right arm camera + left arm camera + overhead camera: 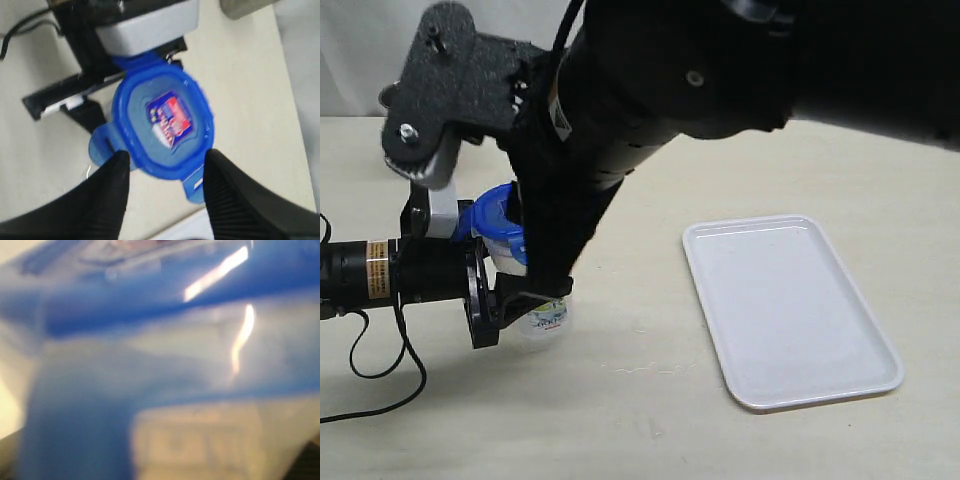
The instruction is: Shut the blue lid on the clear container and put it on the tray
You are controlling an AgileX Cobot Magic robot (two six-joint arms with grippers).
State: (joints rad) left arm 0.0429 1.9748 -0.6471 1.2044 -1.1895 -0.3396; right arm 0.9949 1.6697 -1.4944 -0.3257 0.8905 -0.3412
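Note:
The clear container [548, 318] stands tilted at the left of the table, and my left gripper [525, 305] reaches in from the left and is shut around its side. The blue lid [492, 213] sits on top of it. The left wrist view is filled by a blurred close-up of the blue lid [150, 295] and the clear wall of the container [190, 370]. My right arm reaches across from the upper right. In the right wrist view my right gripper [165, 155] is open just above the lid [165, 125], one finger at each side, with the lid's side flaps sticking out. The white tray [790, 310] lies flat at the right.
A grey steel cup [245, 5] stands behind the container near the table's far edge, mostly hidden in the exterior view. The left arm's black cable [380, 360] loops over the table at the front left. Bare tabletop [640, 340] separates container and tray.

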